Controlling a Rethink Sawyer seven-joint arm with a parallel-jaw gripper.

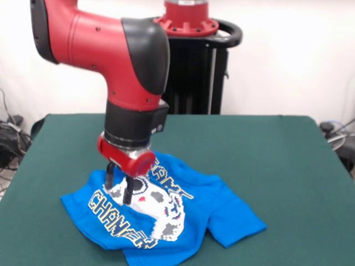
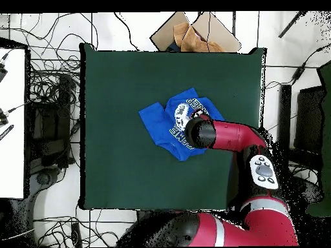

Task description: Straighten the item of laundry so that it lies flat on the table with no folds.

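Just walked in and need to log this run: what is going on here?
A red and black robot arm is working on a blue T-shirt on the green table. Its end effector is down on the shirt's printed front, fingers slightly apart at the cloth; whether they pinch any cannot be told. The shirt is not flat: it lies rumpled, the print creased and one sleeve sticking out to the side. In the overhead view it sits near the table's middle.
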